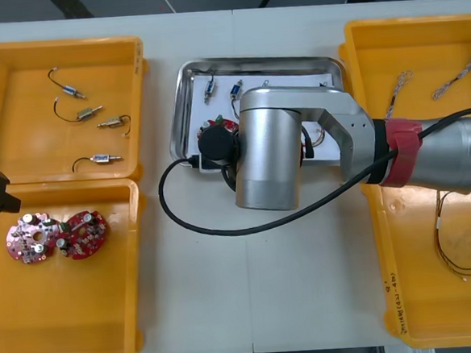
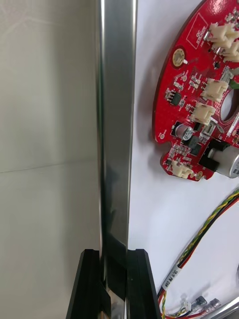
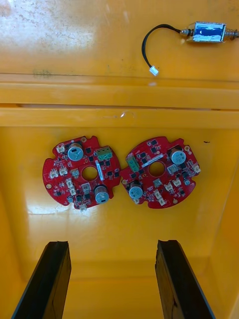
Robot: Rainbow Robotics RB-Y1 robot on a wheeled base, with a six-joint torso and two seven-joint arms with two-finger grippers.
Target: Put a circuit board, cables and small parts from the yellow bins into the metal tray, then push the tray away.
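One grip carries this step: the right gripper (image 2: 113, 255) is clenched on the near rim of the metal tray (image 2: 115, 124), with the thin steel wall pinched between its fingers and bare table on the outer side of that rim. Inside the tray lie a round red circuit board (image 2: 196, 99) near the held rim, a red and yellow cable (image 2: 211, 219) curling close to the fingers, and two small metal parts (image 1: 210, 87) toward the tray's far rim. Loading therefore looks finished, and the push away appears to be what remains. The hold is narrow and on slick metal. If the arm drives at an angle to the rim, the tray may pivot about the fingers and skew, or the rim may slip out of the pinch. Any lift during the push would tip the tray and send the loose board and parts sliding. The cable beside the fingers could snag on release. The left gripper (image 3: 113, 244) hangs idle with fingers spread above two spare circuit boards (image 3: 82, 172) in a yellow bin (image 3: 119, 224) to the left of the tray.
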